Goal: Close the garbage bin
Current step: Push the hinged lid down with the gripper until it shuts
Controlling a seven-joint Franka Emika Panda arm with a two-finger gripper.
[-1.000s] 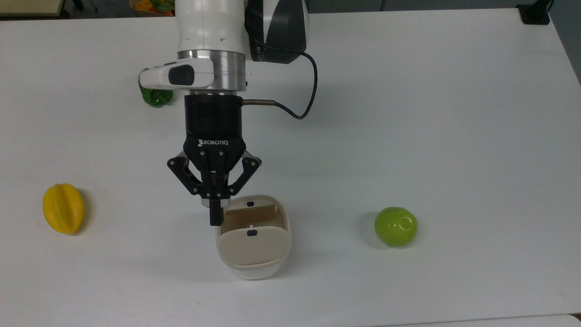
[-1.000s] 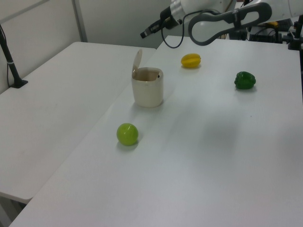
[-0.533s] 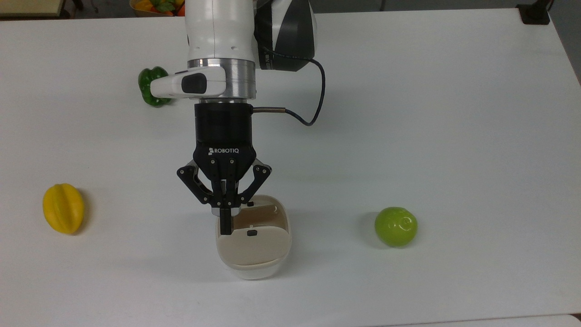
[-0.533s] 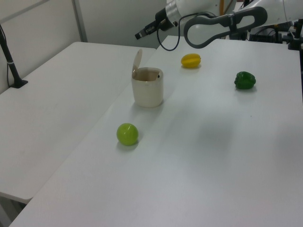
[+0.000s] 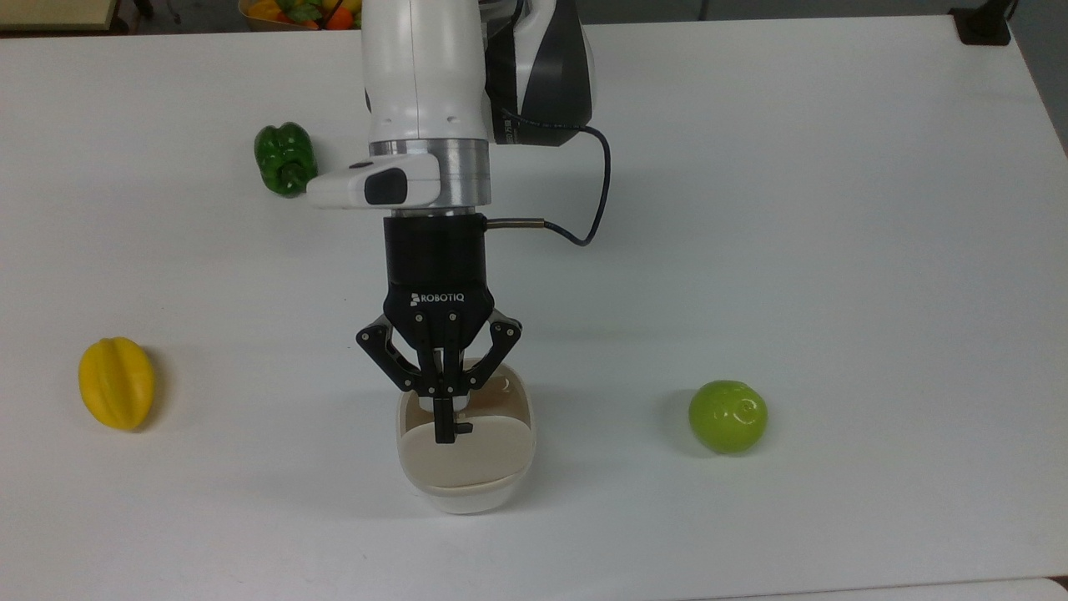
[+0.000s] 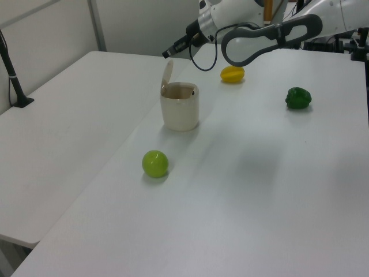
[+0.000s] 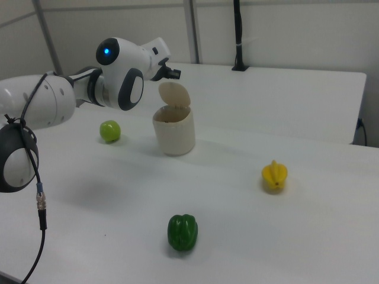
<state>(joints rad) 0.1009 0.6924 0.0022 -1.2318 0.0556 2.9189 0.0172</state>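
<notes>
Now the garbage bin stands upright on the white surface, its lid raised. Above its opening hangs the gripper, fingers pressed together, holding nothing. A lime lies well apart on the top view's right of the bin, a yellow starfruit on the top view's left.

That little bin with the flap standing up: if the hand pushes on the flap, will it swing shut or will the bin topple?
The garbage bin looks like thin plastic, so probably light. Its lid stands upright on a hinge and should swing down easily. The bin sits flat on the table, but a sideways shove from the hand could slide or tip it.
</notes>
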